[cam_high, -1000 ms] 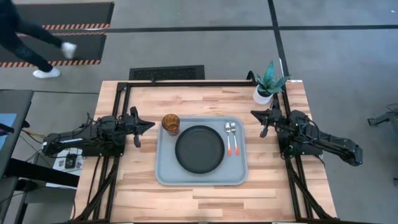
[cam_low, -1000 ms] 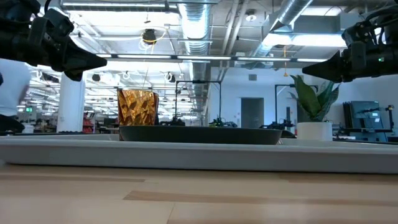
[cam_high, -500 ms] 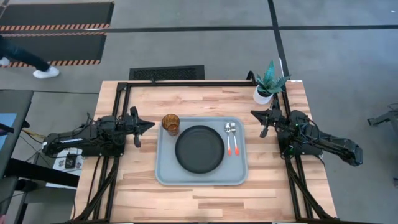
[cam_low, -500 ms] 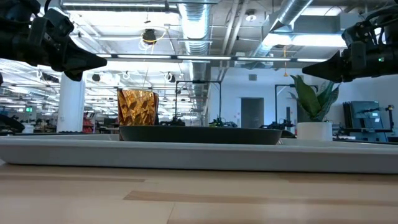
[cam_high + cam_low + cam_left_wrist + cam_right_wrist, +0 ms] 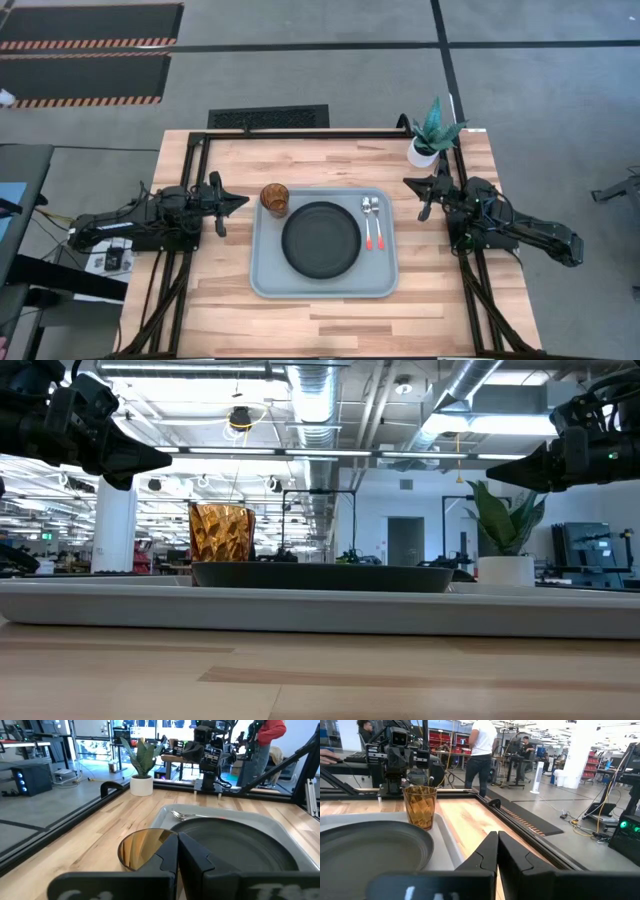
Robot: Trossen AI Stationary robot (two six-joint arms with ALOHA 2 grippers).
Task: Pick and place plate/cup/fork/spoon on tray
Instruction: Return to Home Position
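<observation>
Tools (image 5: 243, 200) (image 5: 408, 182) unmoved; tray (image 5: 323, 287) lies between them.

A light wooden table (image 5: 215, 290) carries 2 things directly on its planks: a grey-blue tray (image 5: 380, 278) lying flat near the centre, and a white plant pot (image 5: 421, 153) standing upright at the overhead view's top-right corner, apart from the tray.

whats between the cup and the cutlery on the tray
The black plate sits between the cup and the cutlery on the tray, seen in the high view.
</observation>
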